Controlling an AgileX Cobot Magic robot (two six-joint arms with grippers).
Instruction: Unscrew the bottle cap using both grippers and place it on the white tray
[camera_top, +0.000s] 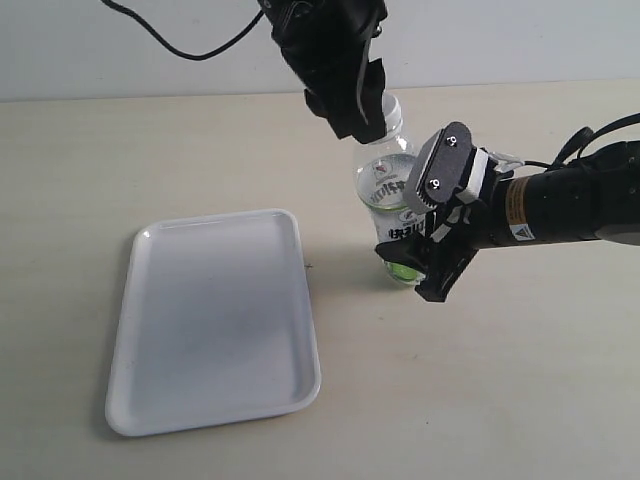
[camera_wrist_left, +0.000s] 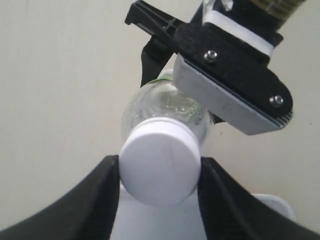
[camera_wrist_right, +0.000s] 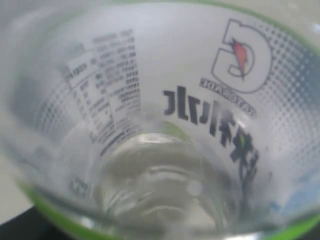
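Clenching bottle cap, left end effector; right end effector clasping bottle, neck hidden.

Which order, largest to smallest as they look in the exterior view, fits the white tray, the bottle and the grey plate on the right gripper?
1. white tray
2. bottle, though partly covered
3. grey plate, clearly the smallest

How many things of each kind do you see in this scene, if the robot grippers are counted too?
bottle: 1
bottle cap: 1
white tray: 1
grippers: 2 (left gripper, jaws around the bottle cap; right gripper, jaws around the bottle)
Total: 5
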